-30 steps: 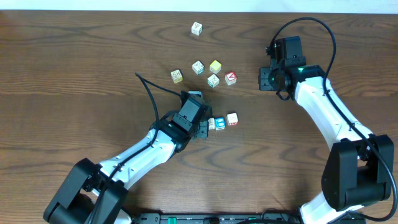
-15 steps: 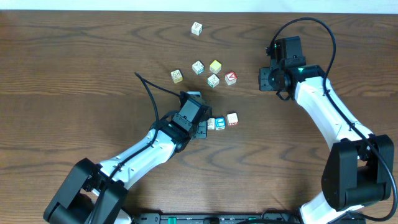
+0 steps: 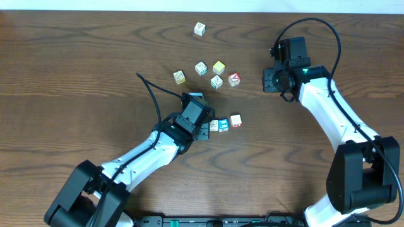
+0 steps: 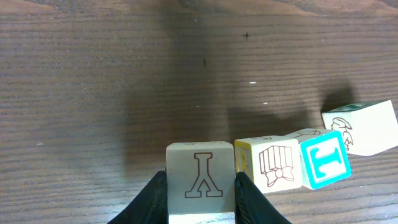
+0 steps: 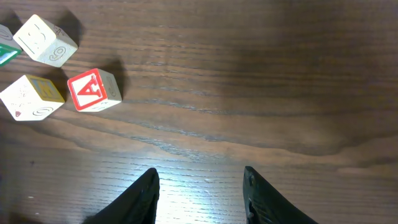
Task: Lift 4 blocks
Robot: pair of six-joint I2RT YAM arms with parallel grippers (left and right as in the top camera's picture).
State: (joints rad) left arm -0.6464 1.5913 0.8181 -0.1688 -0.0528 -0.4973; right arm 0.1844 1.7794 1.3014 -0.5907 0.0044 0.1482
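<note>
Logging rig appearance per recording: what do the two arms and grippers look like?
The left arm and right arm have white link shells and black joints. A thin black cable loops off each wrist. The right arm shows a small green light. The left gripper and right gripper have matte black, rounded fingers. No markings are readable.

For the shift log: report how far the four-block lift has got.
Done: nothing visibly finished. In hand: the left gripper is shut on the Y block. Left: the gift-picture block and blue T block beside it lie on the table, and the right gripper hangs open and empty.
</note>
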